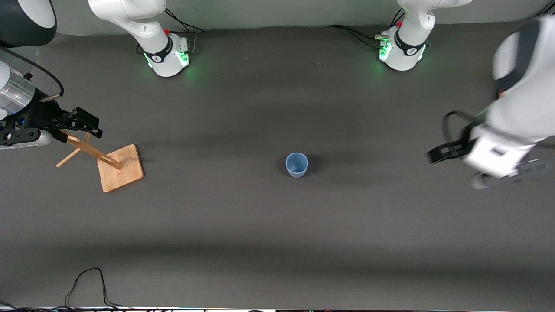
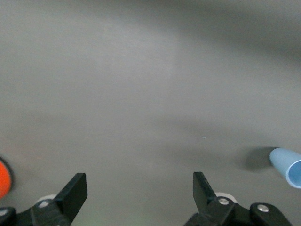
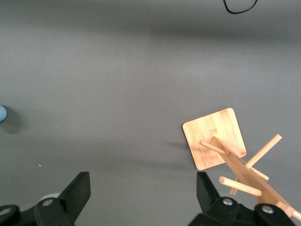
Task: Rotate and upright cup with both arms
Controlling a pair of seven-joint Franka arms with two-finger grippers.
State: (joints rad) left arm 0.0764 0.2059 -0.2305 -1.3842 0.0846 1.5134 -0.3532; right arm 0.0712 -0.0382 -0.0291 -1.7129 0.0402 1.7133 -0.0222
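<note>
The right gripper [image 1: 82, 123] is hanging in the air over the wooden rack [image 1: 104, 160] at the right arm's end of the table [image 1: 243, 225]. Its two black fingers [image 3: 77, 193] are standing spread wide, with nothing between them. In the right wrist view the rack's square bamboo base [image 3: 214, 136] is lying flat on the dark grey surface, and its post with side pegs [image 3: 244, 169] is rising toward the camera (the pegs are sticking out at angles from the post).

The cup [image 1: 297, 164], a small light-blue plastic tumbler, is standing upright near the middle of the table, its open mouth facing up. It is well apart from both grippers and from the rack, and nothing is touching it. The left wrist view is catching it at the frame's edge [image 2: 288, 167], with its shadow beside it.

The left gripper [image 1: 446, 152] is hovering over the left arm's end of the table. Its fingers [image 2: 75, 190] are likewise standing fully apart and are holding nothing; only bare table surface is showing between them. An orange-red object [image 2: 3, 178] is showing partly at the border of the left wrist view (too little is visible to name it further).

Both arm bases, lit green, are standing along the table edge farthest from the front camera.
</note>
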